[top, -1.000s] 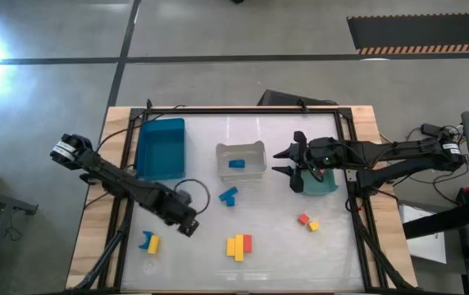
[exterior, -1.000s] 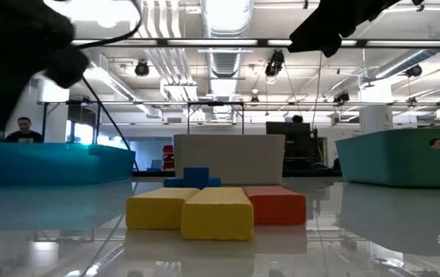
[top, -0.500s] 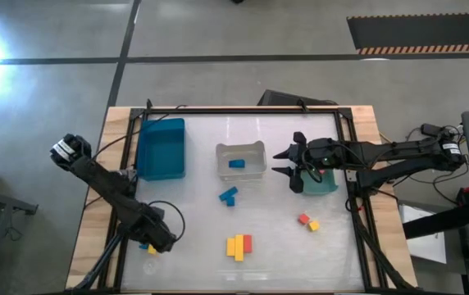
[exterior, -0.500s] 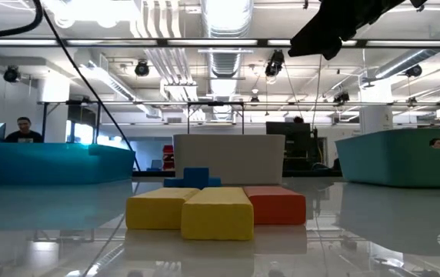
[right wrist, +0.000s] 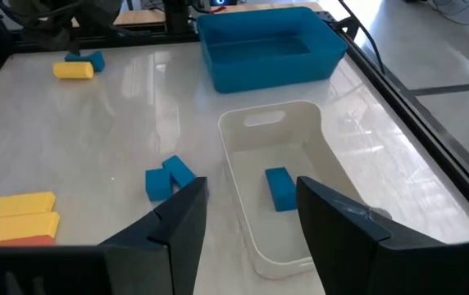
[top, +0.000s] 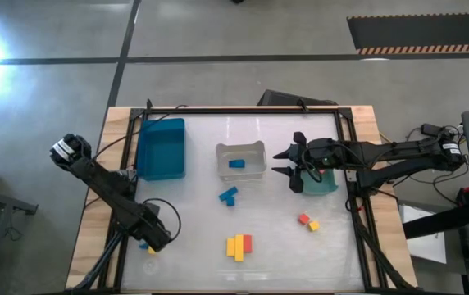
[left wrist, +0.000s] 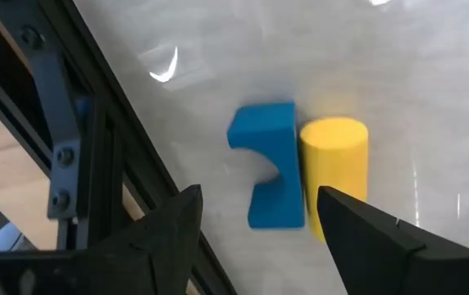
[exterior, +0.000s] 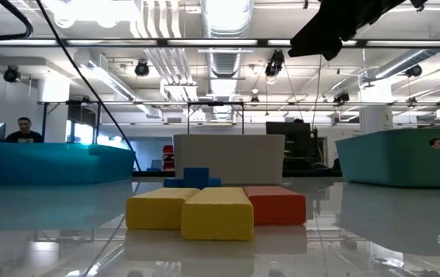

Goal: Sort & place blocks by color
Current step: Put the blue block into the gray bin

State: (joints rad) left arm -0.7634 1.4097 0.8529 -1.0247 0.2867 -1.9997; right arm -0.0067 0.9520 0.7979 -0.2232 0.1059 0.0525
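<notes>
Blocks (left wrist: 271,176), one blue and one yellow, lie touching near the table's (top: 275,246) left front corner; our left gripper (left wrist: 255,238) hovers above them, fingers apart. Right gripper (top: 288,164) waits spread beside the green bin (top: 326,185).

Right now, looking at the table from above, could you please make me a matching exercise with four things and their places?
Things:
1. blue plastic bin
2. green plastic bin
3. clear plastic bin
4. left gripper

Places:
A. table centre, one blue block inside
B. under the right gripper
C. over a blue arch block and a yellow cylinder
D. far left of the table

Pairs: 1-D, 2-B, 3-A, 4-C
</notes>
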